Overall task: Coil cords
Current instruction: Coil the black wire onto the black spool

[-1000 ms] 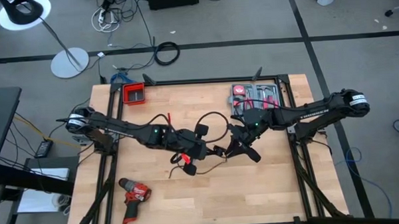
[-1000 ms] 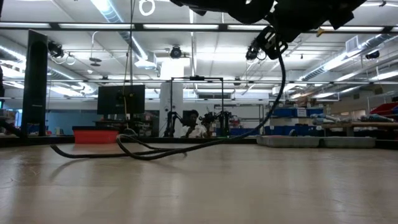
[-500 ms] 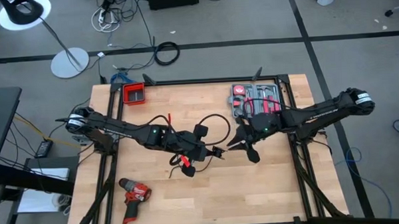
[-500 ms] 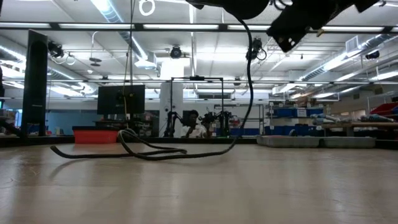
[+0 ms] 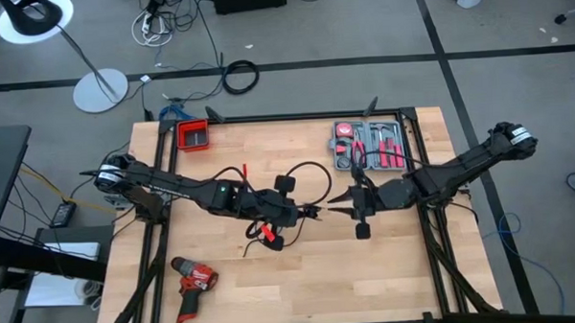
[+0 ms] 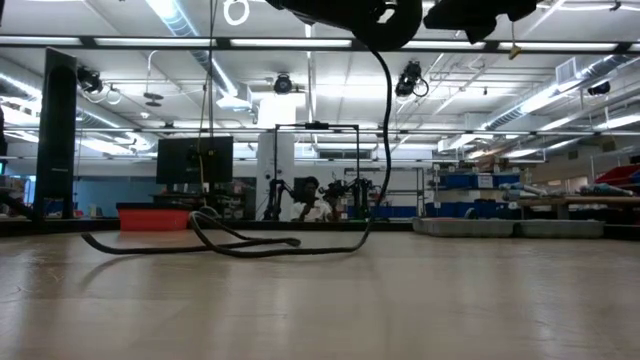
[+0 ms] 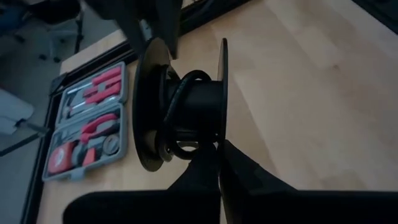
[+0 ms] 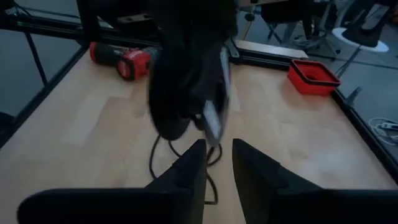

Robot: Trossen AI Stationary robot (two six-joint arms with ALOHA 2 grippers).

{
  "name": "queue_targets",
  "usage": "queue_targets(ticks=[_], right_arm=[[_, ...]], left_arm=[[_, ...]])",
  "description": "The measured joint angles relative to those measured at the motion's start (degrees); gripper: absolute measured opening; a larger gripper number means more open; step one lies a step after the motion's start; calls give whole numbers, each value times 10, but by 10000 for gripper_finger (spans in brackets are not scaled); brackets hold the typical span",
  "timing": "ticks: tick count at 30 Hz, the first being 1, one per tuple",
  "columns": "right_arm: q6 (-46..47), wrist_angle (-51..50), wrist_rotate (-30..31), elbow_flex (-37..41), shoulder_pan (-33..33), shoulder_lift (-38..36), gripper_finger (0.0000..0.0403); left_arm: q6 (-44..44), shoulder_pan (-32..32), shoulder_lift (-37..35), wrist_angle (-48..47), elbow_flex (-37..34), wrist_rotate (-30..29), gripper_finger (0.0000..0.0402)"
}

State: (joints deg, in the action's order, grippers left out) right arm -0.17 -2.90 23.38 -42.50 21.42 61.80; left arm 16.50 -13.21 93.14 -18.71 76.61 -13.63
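Note:
A thin black cord (image 6: 383,130) is partly wound on the hub of a black spool (image 7: 186,112). My left gripper (image 7: 219,158), over the table's middle (image 5: 307,215), is shut on that spool. The cord hangs from the spool, and its free length (image 6: 230,243) lies in loose loops on the wood (image 5: 312,170). My right gripper (image 8: 214,158) is open and empty, just right of the spool (image 5: 335,206), pointing at it. The spool shows blurred ahead of its fingers (image 8: 186,74). My left gripper pinches the rim of one spool flange (image 7: 222,146) between its two fingers (image 7: 202,171). The spool is lifted clear of the table. The cord hangs slack below it, its lower end lying on the wood.
A red drill (image 5: 194,280) lies near the front left. A red bin (image 5: 194,136) stands at the far left and an open tool case (image 5: 368,144) at the far right. A thicker cable ring (image 5: 239,77) lies on the floor beyond the table.
The cord ran up to my right gripper a second ago. Now it hangs straight from the spool, apart from that gripper, which has risen a little and turned level. The hanging stretch has swung in under the spool. The loops on the table stayed put.

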Motion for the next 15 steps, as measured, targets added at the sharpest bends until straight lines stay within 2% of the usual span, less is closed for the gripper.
queue_targets(ticks=[5, 9, 15], right_arm=[[-7, 24, 29, 0, 10, 0, 99], [-65, 88, 70, 0, 18, 0, 119], [-102, 169, 48, -1, 6, 7, 132]], left_arm=[[-16, 0, 0, -1, 0, -20, 0], [-20, 0, 0, -1, 0, -30, 0], [-24, 0, 0, -1, 0, -38, 0]])
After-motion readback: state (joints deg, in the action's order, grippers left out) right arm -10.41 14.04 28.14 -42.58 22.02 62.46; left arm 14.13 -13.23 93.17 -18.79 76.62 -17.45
